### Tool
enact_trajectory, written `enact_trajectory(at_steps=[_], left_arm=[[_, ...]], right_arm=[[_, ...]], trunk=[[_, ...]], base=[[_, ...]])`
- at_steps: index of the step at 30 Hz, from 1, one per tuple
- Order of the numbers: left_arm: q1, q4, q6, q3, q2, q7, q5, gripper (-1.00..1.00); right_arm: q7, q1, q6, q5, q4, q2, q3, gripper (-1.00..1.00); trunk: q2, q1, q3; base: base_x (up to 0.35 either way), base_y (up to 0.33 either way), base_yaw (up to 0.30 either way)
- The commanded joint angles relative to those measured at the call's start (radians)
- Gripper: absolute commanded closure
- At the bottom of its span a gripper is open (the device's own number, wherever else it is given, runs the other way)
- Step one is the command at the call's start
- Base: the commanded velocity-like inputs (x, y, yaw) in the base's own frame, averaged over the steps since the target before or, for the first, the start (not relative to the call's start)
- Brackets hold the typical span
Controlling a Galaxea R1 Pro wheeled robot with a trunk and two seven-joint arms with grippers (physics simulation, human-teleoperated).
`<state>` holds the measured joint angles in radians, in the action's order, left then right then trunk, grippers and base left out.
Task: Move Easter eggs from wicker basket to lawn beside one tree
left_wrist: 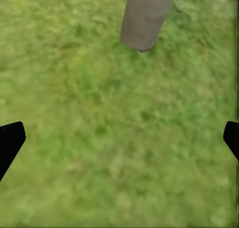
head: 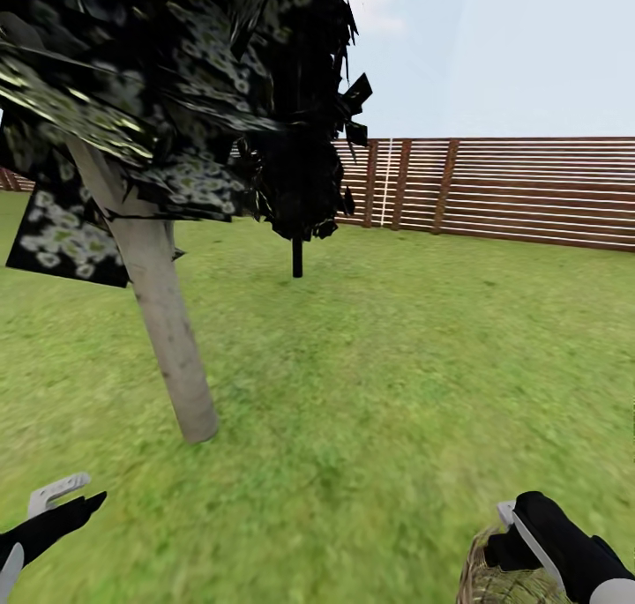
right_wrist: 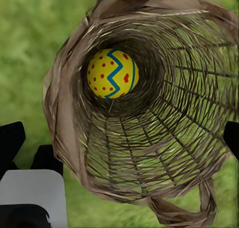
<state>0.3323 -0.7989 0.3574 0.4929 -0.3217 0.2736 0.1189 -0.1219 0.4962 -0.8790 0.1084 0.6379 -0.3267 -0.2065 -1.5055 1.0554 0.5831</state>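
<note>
**One egg in the basket, leaning tree close by**

Lawn (head: 370, 384), mottled green, runs far back to a brown slat fence (head: 529, 190). Near left: a pale-trunked tree (head: 163, 322), trunk leaning, dark jagged crown overhead. Farther back, centre: an all-black tree (head: 297, 256) on a thin black trunk.

Basket (head: 494, 577) sits at the near right edge of the head view, on the grass. The right wrist view looks straight down its woven inside (right_wrist: 164, 138): one yellow egg (right_wrist: 112, 73) with red spots and a blue zigzag lies at the bottom. No other egg visible in there.

Right tool (head: 520, 533) hangs just above the basket's rim; fingers (right_wrist: 10, 140) spread wide, gripping nothing.

Left tool (head: 62, 498) low at the near left, over bare grass, near the leaning trunk's base (left_wrist: 144, 23). Its black fingertips (left_wrist: 10, 140) stand far apart, nothing between them.
</note>
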Motion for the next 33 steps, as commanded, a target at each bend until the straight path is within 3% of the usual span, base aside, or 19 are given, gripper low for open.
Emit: enact_trajectory(at_steps=[1,8,16,33], left_arm=[[0.001,-0.002,0.011,0.003,0.001,0.003,0.011,-1.0],[0.001,-0.002,0.012,0.003,0.005,0.002,0.012,-1.0],[0.001,-0.002,0.012,0.007,0.006,0.003,0.016,-1.0],[0.001,-0.001,0.006,0.004,0.009,0.003,0.012,-1.0]], right_arm=[[0.004,0.001,-0.003,0.01,0.001,-0.002,-0.007,-1.0],[0.004,0.001,-0.003,0.01,0.0,0.0,-0.007,-1.0],[0.004,0.001,-0.002,0.01,0.0,0.003,-0.01,-1.0],[0.004,0.001,-0.003,0.008,0.0,0.006,-0.012,-1.0]], trunk=[[-0.001,0.0,0.001],[-0.001,0.0,0.001],[-0.001,0.0,0.001],[-0.001,0.0,0.001]], base=[[0.219,-0.286,0.0],[0.29,-0.178,0.0],[0.276,0.027,0.0],[0.015,0.002,0.0]])
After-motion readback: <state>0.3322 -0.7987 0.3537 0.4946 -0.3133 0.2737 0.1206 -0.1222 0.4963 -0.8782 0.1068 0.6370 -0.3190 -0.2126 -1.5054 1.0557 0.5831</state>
